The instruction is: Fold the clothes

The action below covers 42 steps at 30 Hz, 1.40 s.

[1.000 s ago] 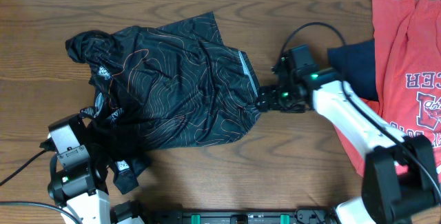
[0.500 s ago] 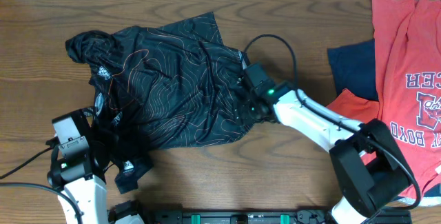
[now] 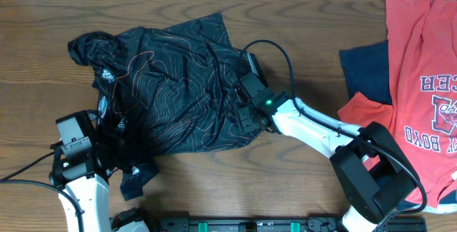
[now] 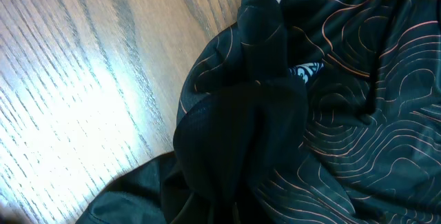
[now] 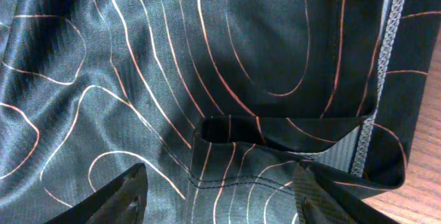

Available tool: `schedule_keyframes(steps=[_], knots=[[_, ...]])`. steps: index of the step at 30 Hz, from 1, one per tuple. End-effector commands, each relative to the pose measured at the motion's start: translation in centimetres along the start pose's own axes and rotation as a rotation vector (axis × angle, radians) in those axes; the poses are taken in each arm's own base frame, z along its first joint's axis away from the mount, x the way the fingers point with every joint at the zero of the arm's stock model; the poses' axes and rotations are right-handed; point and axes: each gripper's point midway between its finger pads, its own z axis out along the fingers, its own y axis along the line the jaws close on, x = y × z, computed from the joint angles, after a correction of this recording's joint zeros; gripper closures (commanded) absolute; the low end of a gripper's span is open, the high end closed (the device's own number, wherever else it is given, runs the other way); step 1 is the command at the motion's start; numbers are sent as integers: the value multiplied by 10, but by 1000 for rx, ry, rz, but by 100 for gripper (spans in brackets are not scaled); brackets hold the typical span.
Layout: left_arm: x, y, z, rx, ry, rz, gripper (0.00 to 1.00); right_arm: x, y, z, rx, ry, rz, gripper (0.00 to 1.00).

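Observation:
The black jersey [image 3: 178,89] with orange-red contour lines lies crumpled on the left-centre of the table. My right gripper [image 3: 246,120] hangs over its right edge. In the right wrist view it [image 5: 220,200] is open, with a folded hem of the jersey [image 5: 172,58] between the fingers. My left gripper [image 3: 114,157] is buried in the jersey's lower-left corner. In the left wrist view the black fabric [image 4: 344,114] bunches into a pinch at the jaws [image 4: 227,214], and the fingers themselves are hidden by cloth.
A red T-shirt [image 3: 421,82] with white lettering lies at the far right, with a navy garment [image 3: 368,71] partly under it. The right arm's black cable [image 3: 285,53] loops above the jersey's right edge. Bare wood [image 3: 285,182] shows in front.
My right gripper has moved left from beside the jersey's right edge to over that edge. My left arm has moved slightly down with the bunched fabric.

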Motion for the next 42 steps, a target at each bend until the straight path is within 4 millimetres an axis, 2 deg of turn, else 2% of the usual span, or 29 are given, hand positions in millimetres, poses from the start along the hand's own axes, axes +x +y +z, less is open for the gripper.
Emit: schedule_keyframes(steps=[1, 5, 8, 10, 11, 12, 15, 18, 20, 23, 26, 28, 30, 34, 38, 39, 42], knots=[[0, 2, 1, -6, 3, 19, 94, 4, -2, 4, 23, 6, -2, 38], [0, 2, 1, -7, 3, 19, 94, 8, -4, 11, 31, 26, -2, 64], [0, 2, 1, -6, 3, 19, 94, 13, -5, 18, 35, 48, -2, 76], [0, 2, 1, -7, 3, 19, 94, 13, -5, 19, 36, 49, -2, 86], [0, 2, 1, -7, 3, 19, 94, 12, -5, 18, 36, 46, -2, 95], [0, 2, 1, -6, 3, 21, 94, 11, -4, 16, 34, 41, -2, 99], [0, 2, 1, -6, 3, 22, 94, 5, -8, 10, 43, 32, 19, 99], [0, 1, 1, -5, 3, 22, 94, -6, -20, -8, 73, 19, 74, 99], [0, -2, -1, 9, 6, 36, 94, -20, -35, -28, 97, 3, 113, 99], [1, -24, -8, 114, 31, 120, 94, -43, -58, -63, 112, -34, 171, 99], [-4, -51, -28, 235, 40, 210, 94, -63, -77, -99, 116, -87, 201, 99], [-8, -68, -49, 303, 41, 261, 94, -74, -93, -128, 121, -130, 234, 99], [-17, -79, -75, 338, 21, 292, 94, -82, -108, -156, 127, -170, 276, 99], [-41, -99, -138, 387, -66, 373, 94, -93, -134, -216, 139, -267, 319, 99], [-59, -124, -206, 474, -152, 461, 94, -110, -134, -279, 137, -422, 221, 99], [-60, -129, -217, 499, -165, 481, 94, -112, -133, -291, 139, -454, 217, 99], [-68, -148, -257, 573, -229, 548, 94, -118, -136, -344, 155, -594, 229, 99]])
